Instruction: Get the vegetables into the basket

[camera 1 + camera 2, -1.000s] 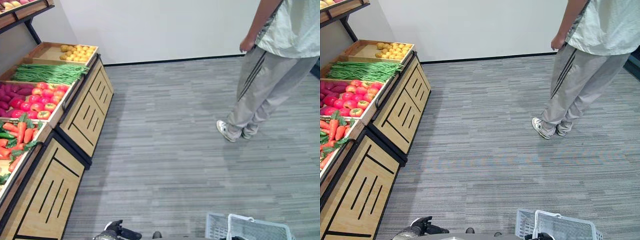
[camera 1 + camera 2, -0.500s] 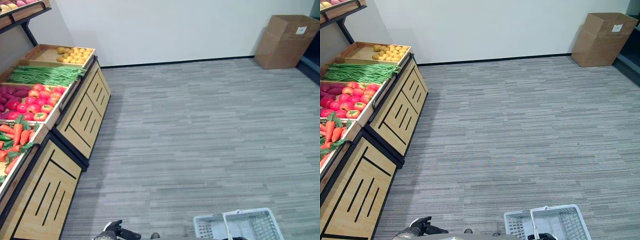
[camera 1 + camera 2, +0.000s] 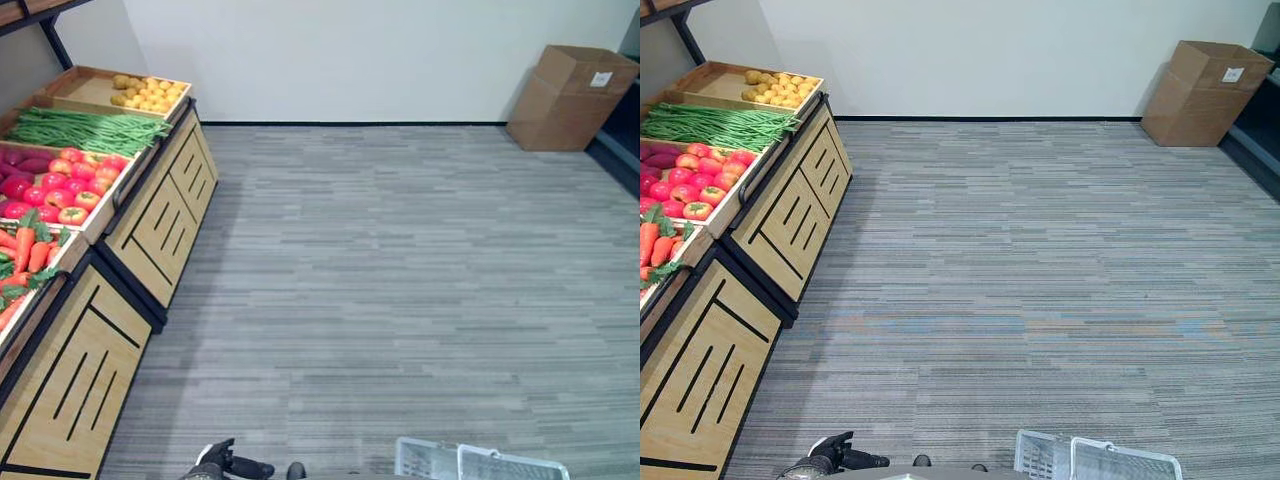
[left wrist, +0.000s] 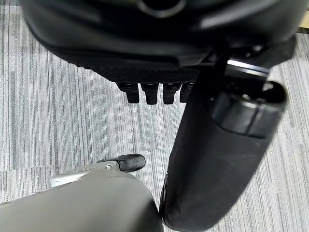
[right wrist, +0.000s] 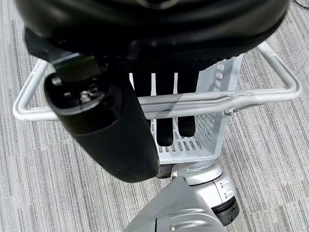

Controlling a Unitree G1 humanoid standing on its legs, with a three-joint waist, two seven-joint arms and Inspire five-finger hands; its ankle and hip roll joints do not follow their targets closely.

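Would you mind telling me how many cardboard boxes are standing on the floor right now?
1. The cardboard box stands at the far right against the white wall, across the carpet from the produce stand. Others may lie outside the pictures.

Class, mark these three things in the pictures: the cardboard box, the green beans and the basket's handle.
cardboard box [image 3: 570,100]: left eye view, on its front face.
green beans [image 3: 715,126]: right eye view, middle of the pile in the tray.
basket's handle [image 5: 203,100]: right wrist view, on the grey bars crossing the basket.
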